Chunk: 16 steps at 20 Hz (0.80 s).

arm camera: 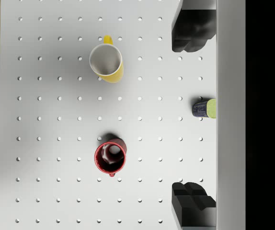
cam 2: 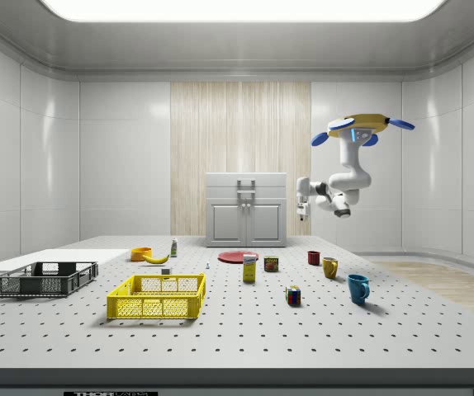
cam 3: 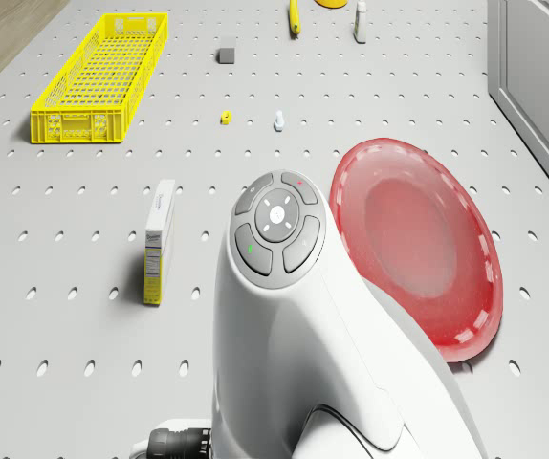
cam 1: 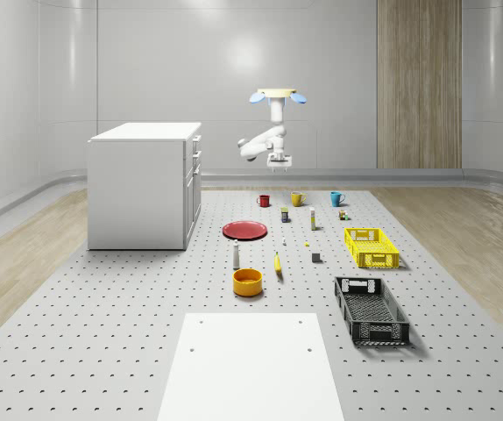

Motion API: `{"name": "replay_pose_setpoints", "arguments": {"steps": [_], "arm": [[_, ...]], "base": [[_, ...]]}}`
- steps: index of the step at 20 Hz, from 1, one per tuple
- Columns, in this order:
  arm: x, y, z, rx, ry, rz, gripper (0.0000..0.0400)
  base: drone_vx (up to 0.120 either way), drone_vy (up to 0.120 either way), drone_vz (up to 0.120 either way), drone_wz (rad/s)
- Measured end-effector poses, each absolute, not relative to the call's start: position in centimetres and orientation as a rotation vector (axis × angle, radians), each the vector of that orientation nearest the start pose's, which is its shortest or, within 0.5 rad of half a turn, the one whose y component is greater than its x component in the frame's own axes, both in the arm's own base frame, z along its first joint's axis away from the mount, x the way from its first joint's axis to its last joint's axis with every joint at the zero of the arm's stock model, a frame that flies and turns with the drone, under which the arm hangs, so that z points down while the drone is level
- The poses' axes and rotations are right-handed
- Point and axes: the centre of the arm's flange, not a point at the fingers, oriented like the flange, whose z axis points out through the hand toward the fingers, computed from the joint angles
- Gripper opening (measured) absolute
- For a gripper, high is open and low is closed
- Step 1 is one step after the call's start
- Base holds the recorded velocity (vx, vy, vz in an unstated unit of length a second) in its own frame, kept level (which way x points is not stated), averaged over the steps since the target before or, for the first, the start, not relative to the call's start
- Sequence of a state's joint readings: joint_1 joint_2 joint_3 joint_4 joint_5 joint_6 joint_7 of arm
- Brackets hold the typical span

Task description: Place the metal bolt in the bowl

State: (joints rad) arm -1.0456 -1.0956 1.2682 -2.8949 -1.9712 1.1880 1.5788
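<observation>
The metal bolt point(cam 1: 284, 242) is a small pale piece standing on the perforated table between the red plate and a tiny yellow piece; the drone view has the bolt point(cam 3: 279, 121) beyond the plate. The orange bowl point(cam 1: 247, 281) sits nearer the table's front, and the side view has the bowl point(cam 2: 140, 253) at its left. The drone point(cam 1: 278, 95) hovers high over the table's far end. My gripper point(cam 1: 279, 163) hangs well above the mugs, far from bolt and bowl. In the wrist view the gripper point(arm camera: 194, 117) is open and empty, its dark fingers point(arm camera: 192, 28) wide apart.
Below the gripper stand a yellow mug point(arm camera: 106, 62), a red mug point(arm camera: 110, 157) and a can point(arm camera: 204, 109). A red plate point(cam 1: 245, 230), banana point(cam 1: 278, 263), bottle point(cam 1: 236, 255), yellow crate point(cam 1: 371, 246), black crate point(cam 1: 371, 309) and white cabinet point(cam 1: 142, 184) share the table.
</observation>
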Motion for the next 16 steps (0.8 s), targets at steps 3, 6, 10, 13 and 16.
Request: {"name": "replay_pose_setpoints", "arguments": {"steps": [3, 6, 10, 13, 16], "arm": [[30.68, 0.03, 49.08, 0.005, -0.004, 0.784, 0.0400], [30.68, 0.01, 49.08, 0.003, -0.003, 0.784, 0.0400], [30.68, -0.01, 49.08, 0.002, -0.003, 0.784, 0.0400], [30.68, -0.01, 49.08, 0.001, -0.002, 0.784, 0.0400], [30.68, -0.01, 49.08, 0.001, -0.002, 0.784, 0.0400]], "base": [[0.120, 0.000, -0.120, 0.000], [0.120, 0.000, -0.120, 0.000], [0.120, 0.000, -0.070, 0.000], [0.120, 0.000, -0.107, 0.000], [0.120, 0.000, -0.093, 0.000]]}}
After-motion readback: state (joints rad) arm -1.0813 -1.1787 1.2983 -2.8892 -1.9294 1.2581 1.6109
